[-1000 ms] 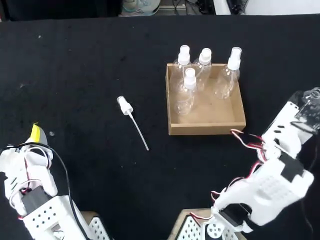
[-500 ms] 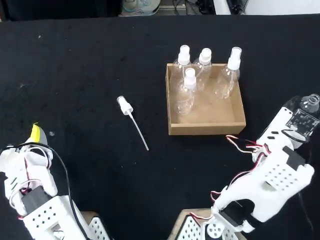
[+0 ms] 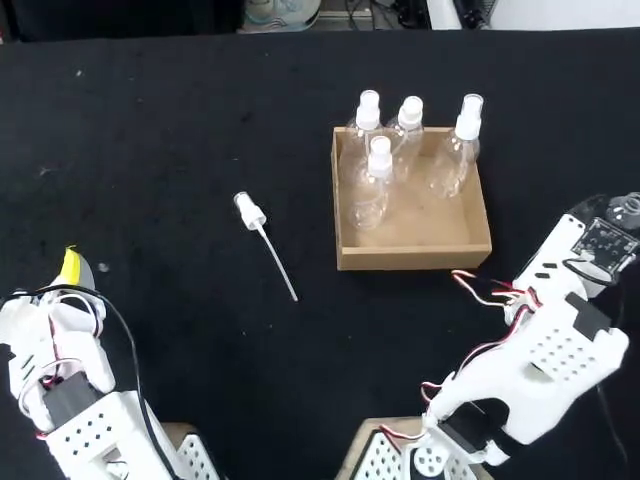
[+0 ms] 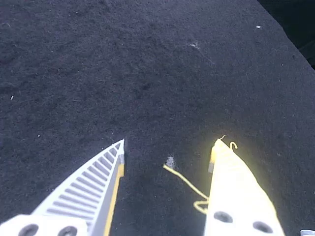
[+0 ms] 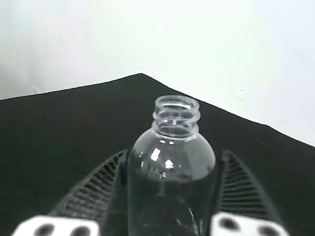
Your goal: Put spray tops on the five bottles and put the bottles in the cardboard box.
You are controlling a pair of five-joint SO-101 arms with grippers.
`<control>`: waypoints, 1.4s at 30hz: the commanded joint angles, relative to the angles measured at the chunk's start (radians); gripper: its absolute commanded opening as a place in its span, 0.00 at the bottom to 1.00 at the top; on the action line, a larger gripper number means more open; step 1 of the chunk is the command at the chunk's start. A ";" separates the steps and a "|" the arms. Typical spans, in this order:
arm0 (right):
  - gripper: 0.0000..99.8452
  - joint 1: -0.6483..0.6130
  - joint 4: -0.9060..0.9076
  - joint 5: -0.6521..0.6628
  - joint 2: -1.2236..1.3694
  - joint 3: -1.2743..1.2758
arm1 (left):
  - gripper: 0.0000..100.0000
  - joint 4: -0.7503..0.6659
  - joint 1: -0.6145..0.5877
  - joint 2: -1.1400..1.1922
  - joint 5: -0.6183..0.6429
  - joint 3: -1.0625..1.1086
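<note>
Right wrist view puts the uncapped bottle [image 5: 174,147] squarely between my right hand's [image 5: 173,153] 2 ribbed fingers [image 5: 98,189], which are open around it just under the shoulder. The bottle stands upright between the open fingers. Its neck points straight up and clears the fingertips. It is clear plastic with a rounded shoulder, a short threaded neck and an open round mouth, and I can see the black desk [image 5: 59,128] through its walls.

In the high view the right hand [image 3: 610,232] sits at the desk's [image 3: 150,130] right edge, well to the right of the cardboard box [image 3: 415,258]. The uncapped bottle [image 3: 630,206] shows as a small clear ring at the hand's tip.

The loose spray top [image 3: 251,214] lies on its side on the desk, left of the box and apart from it. It has a white head and a long thin tube slanting toward the near edge. Inside the box are 4 capped bottles [image 3: 372,195], clear with white tops. 3 are along the far wall and 1 is in front of them.

My left hand [image 4: 169,143] hangs over bare desk near the left corner. Its fingers are spread wide with nothing between them, and 1 finger is yellow [image 4: 236,182]. It is well apart from the spray top.
</note>
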 commanded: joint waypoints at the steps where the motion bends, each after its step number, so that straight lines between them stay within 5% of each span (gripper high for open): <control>1: 0.27 -0.003 -0.021 0.006 -0.013 -0.007 | 0.27 -0.015 0.012 -0.008 0.008 -0.053; 10: 0.25 -0.008 -0.003 0.006 -0.202 0.110 | 0.27 -0.017 0.012 -0.008 0.008 -0.053; 20: 0.25 -0.014 0.367 0.005 -0.297 -0.018 | 0.27 -0.015 0.012 -0.008 0.008 -0.051; 30: 0.25 -0.021 0.414 0.005 -0.297 -0.045 | 0.27 -0.015 0.012 -0.008 0.006 -0.051; 35: 0.00 -0.003 0.410 0.008 -0.297 -0.051 | 0.27 -0.015 0.012 -0.008 0.006 -0.051; 42: 0.01 0.049 0.419 0.005 -0.374 -0.041 | 0.27 -0.015 0.012 -0.008 0.006 -0.051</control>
